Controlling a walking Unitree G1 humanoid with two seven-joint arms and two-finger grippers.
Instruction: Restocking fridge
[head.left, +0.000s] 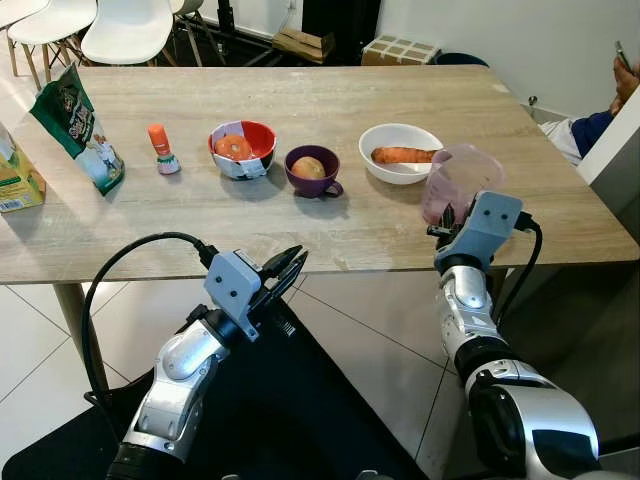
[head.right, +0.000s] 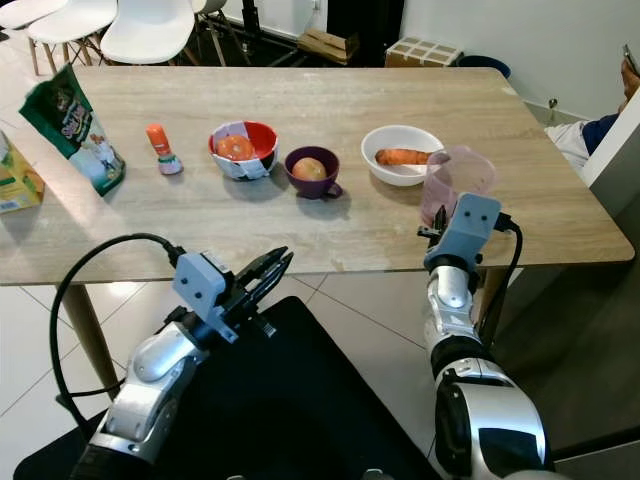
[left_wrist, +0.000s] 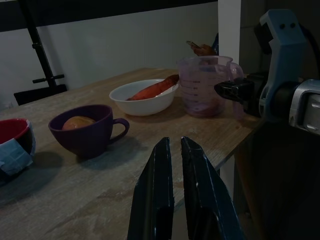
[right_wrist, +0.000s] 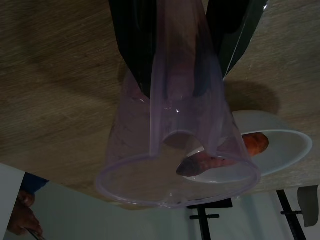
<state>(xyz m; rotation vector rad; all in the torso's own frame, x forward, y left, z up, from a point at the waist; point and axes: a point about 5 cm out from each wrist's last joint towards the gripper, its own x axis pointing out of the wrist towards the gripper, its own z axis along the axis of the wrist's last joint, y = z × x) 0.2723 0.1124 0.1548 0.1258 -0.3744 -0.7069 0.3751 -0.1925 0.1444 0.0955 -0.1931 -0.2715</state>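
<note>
A clear pink measuring jug stands upright near the front right of the wooden table. My right gripper is shut on the jug's handle side; the right wrist view shows the jug between the black fingers. Behind the jug is a white bowl holding a carrot. A purple cup holds a yellowish round vegetable. A red bowl holds an orange-red round fruit. My left gripper hangs below the table's front edge, slightly open and holding nothing.
A small orange-capped bottle, a green bag and a yellow carton stand at the table's left. A person sits at the right. White chairs and a cardboard box are behind the table.
</note>
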